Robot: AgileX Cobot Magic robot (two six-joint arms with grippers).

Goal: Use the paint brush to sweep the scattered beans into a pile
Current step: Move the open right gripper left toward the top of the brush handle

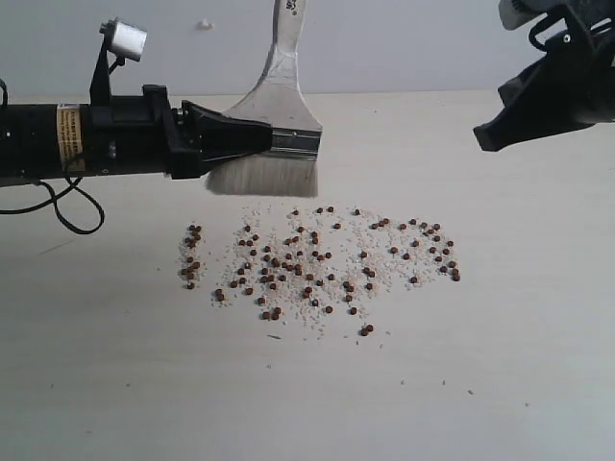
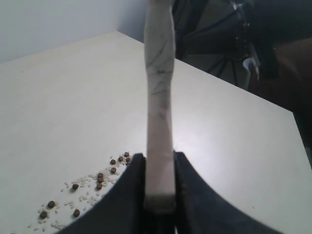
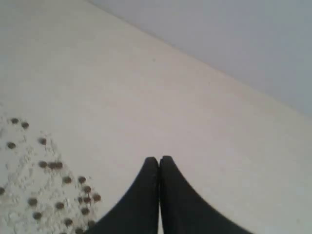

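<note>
1. Exterior: upper centre, wide flat wooden-handled paint brush clamped in left gripper, hanging just above scattered reddish-brown beans mid-frame. Lower behind the spread's upper edge, then drag inward gently.
2. Left wrist: jaws pinching the brush squarely; grip firmly against twisting.
3. Right wrist: right gripper jaws together, empty, near the beans; hold clear.

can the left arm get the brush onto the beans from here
Probably yes: the left hand holds the paint brush bristles-down by the far edge of the beans, nothing lies between, and the right hand hangs clear to the side.
</note>
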